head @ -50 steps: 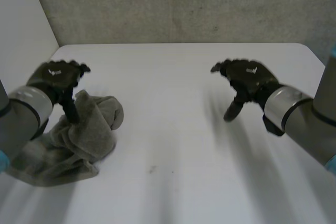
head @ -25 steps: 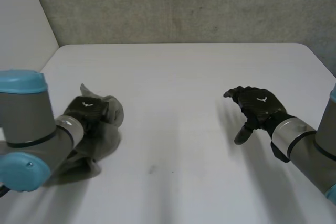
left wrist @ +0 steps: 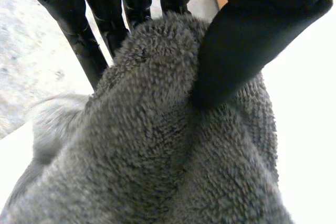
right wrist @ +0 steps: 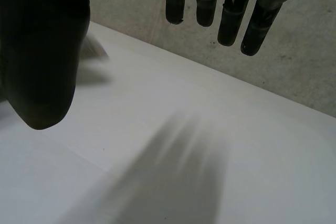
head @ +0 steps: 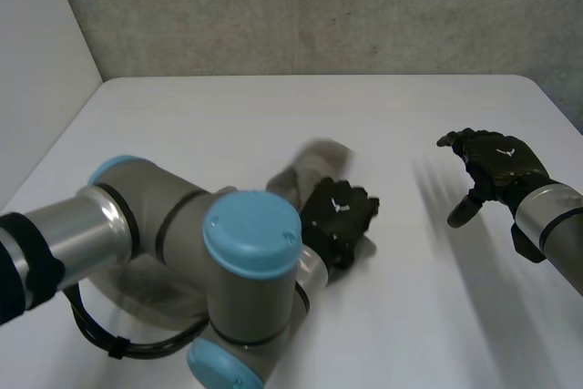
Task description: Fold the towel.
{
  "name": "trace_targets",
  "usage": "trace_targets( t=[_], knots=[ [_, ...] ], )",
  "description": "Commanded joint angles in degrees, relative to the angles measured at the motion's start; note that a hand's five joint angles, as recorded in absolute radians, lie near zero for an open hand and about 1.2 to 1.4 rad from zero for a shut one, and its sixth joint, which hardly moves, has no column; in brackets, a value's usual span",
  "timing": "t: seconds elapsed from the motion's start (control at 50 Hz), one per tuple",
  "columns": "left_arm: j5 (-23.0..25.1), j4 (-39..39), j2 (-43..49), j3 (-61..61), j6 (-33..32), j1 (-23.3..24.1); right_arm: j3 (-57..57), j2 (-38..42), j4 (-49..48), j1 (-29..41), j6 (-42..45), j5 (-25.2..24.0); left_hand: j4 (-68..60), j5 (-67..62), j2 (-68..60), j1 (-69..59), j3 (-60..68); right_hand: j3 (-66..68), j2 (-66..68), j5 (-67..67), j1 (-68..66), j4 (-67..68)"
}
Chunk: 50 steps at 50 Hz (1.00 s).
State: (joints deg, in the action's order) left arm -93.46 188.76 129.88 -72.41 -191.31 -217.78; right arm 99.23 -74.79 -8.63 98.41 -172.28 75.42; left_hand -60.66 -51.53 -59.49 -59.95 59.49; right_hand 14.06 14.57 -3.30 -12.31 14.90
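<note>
Pinching towel (left wrist: pixel 157 145), left hand (head: pixel 339 220) near table (head: pixel 228 120) middle

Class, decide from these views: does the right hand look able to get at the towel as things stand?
Probably yes. The right hand is open and empty, with bare table between it and the towel, which the left hand grips near mid-table.

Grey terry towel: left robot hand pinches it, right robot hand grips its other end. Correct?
No. The right robot hand grips nothing: the right wrist view shows its fingers relaxed above the white table, with no cloth in them. The rest stands: the left robot hand pinches the grey terry towel.
</note>
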Motion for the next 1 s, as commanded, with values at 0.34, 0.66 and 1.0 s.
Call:
trace_targets(
  t=[0.34, 0.66, 1.0],
  knots=[
    [-0.7, -1.5, -27.5, -20.0, 0.0, -21.6, -5.7, 0.1, 7.2, 0.9, 0.4, 0.5, 36.7, 37.6, 35.5, 36.0, -35.5, -4.1, -4.6, 3.3, 2.3, -4.9],
    [8.6, -9.8, -21.6, -24.2, 0.1, -40.8, -38.9, 17.0, 32.9, 14.0, 0.4, -2.3, 30.1, 31.0, 28.9, 29.4, -28.9, -3.3, -3.8, 2.5, 1.6, -4.1],
    [9.7, -11.1, -14.4, -24.1, -0.6, -44.2, -57.0, 35.9, 38.2, 23.1, 22.5, -4.5, 19.5, 20.4, 18.3, 18.8, -18.3, -4.1, -4.6, 3.3, 2.3, -4.9]
  ],
)
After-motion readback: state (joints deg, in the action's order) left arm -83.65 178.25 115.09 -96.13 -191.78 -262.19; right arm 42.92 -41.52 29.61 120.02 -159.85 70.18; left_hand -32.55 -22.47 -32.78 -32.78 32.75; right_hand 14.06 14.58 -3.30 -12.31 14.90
